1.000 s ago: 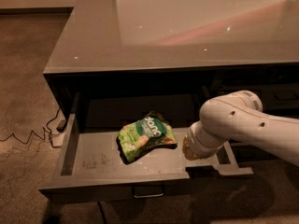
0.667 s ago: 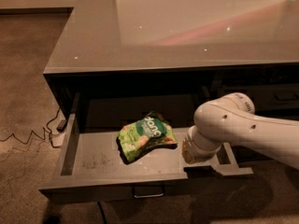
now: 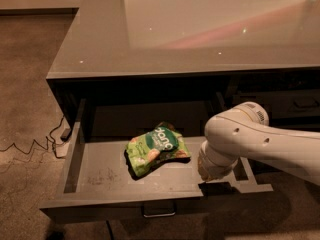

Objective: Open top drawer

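Top drawer (image 3: 100, 171) open (snack bag (image 3: 156, 149) inside); end effector (image 3: 214, 170) at right front, state unclear

Illegible white lettering on green bag (image 3: 157, 148)

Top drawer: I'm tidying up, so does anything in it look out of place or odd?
A crumpled green snack bag lies askew, alone on the top drawer's scuffed floor. The gripper sits low at the drawer's front right corner.

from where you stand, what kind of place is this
Probably an office kitchenette: a glossy grey countertop, and the open top drawer holding a green snack bag. The gripper sits low at the drawer's front edge.
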You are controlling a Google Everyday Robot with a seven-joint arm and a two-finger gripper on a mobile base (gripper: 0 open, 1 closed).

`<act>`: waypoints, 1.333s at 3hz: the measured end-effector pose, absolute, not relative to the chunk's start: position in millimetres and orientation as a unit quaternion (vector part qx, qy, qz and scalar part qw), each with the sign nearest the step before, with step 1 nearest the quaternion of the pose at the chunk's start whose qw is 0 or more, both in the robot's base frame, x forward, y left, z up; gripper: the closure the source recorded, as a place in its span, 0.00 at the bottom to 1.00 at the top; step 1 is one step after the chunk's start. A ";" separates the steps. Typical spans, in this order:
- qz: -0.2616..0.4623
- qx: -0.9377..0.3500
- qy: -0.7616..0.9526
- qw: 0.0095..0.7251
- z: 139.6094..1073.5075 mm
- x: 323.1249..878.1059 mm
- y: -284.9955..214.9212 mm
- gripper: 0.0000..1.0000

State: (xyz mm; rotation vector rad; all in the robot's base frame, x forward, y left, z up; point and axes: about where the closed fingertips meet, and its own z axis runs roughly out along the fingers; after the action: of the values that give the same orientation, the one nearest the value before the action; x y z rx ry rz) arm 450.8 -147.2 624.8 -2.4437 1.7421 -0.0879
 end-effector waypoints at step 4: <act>-0.053 -0.801 0.596 0.003 626.4 436.6 -156.2 0.12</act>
State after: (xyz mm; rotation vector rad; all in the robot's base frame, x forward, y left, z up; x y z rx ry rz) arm 436.6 -156.2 626.4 -2.5124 1.8674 -0.1658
